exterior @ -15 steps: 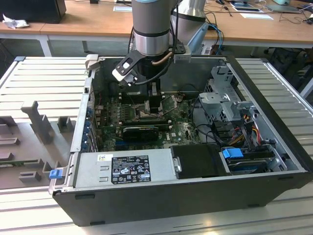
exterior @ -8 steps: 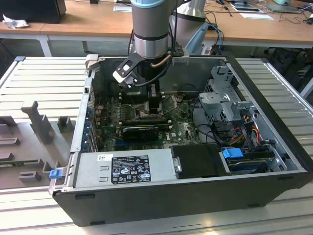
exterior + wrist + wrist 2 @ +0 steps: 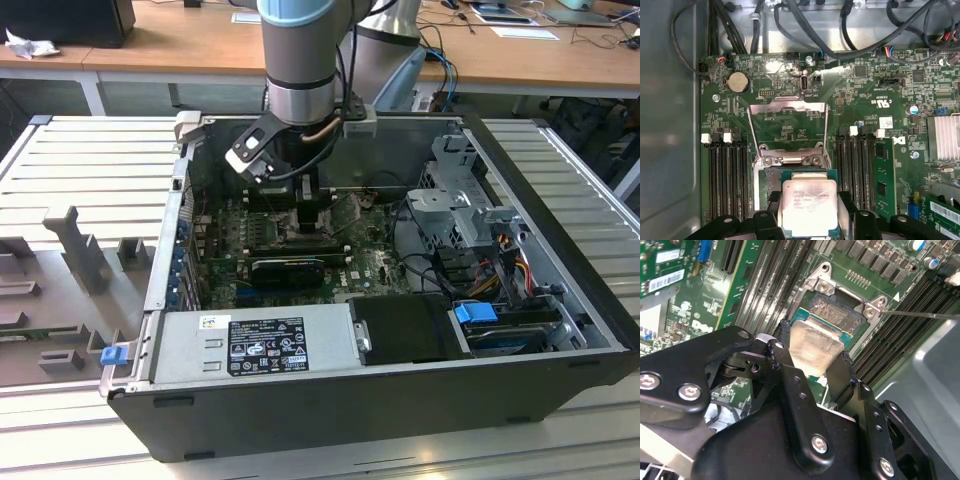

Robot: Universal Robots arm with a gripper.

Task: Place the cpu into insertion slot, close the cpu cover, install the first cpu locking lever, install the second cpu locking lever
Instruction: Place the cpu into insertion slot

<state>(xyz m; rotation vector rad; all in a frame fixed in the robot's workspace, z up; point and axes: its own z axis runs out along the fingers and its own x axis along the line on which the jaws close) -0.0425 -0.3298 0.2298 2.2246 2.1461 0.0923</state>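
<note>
You have 1 cpu [image 3: 809,207], flat, square and dull silver on top, clamped by the tool's [image 3: 815,352] 2 black fingers [image 3: 840,376] over the socket [image 3: 836,315]. The 1 thin grey-metal cpu cover [image 3: 787,105] frame stands swung open.

Lab: desks [image 3: 190,42], opened computer case [image 3: 380,405]

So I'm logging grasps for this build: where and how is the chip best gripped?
By two opposite side edges, from straight above, as the hand holds the chip now. It is thin and flat, metal top up, so only the edges give purchase, and the cover, swung open, leaves the way down free.
</note>
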